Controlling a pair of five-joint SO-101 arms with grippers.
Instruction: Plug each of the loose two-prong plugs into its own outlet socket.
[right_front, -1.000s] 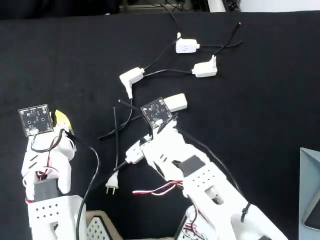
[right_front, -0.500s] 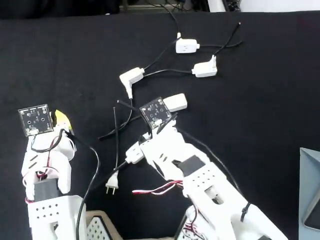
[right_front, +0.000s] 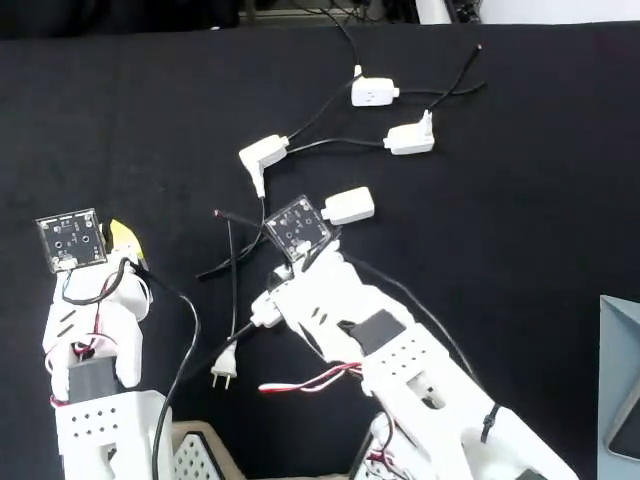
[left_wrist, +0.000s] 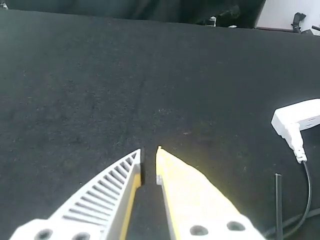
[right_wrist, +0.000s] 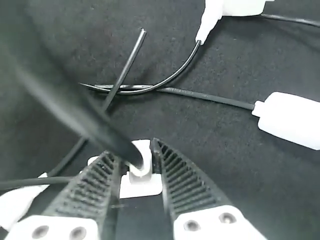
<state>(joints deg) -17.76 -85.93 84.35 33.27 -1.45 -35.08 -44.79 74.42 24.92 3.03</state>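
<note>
My right gripper (right_wrist: 132, 150) is shut on a small white plug (right_wrist: 141, 175) whose black cable (right_wrist: 75, 112) runs off past the camera. The right arm (right_front: 340, 310) stands mid-table, its wrist just below a white socket block (right_front: 349, 205). Further white sockets lie at the left of the cluster (right_front: 263, 153), at the back (right_front: 372, 92) and at the right (right_front: 410, 138). A loose two-prong plug (right_front: 223, 368) lies near the front between the arms. At the front left, my left gripper (left_wrist: 150, 150) is shut with nothing in it above bare cloth.
Black cables (right_front: 235, 255) cross the black cloth between the sockets and the arms, one with a free cut end (right_front: 218, 213). A grey tray (right_front: 620, 380) sits at the right edge. The left wrist view also catches the left-hand socket (left_wrist: 300, 120).
The right arm's wrist has shifted a little to the left. The free cable end has swung left with it. The left arm has not moved.
</note>
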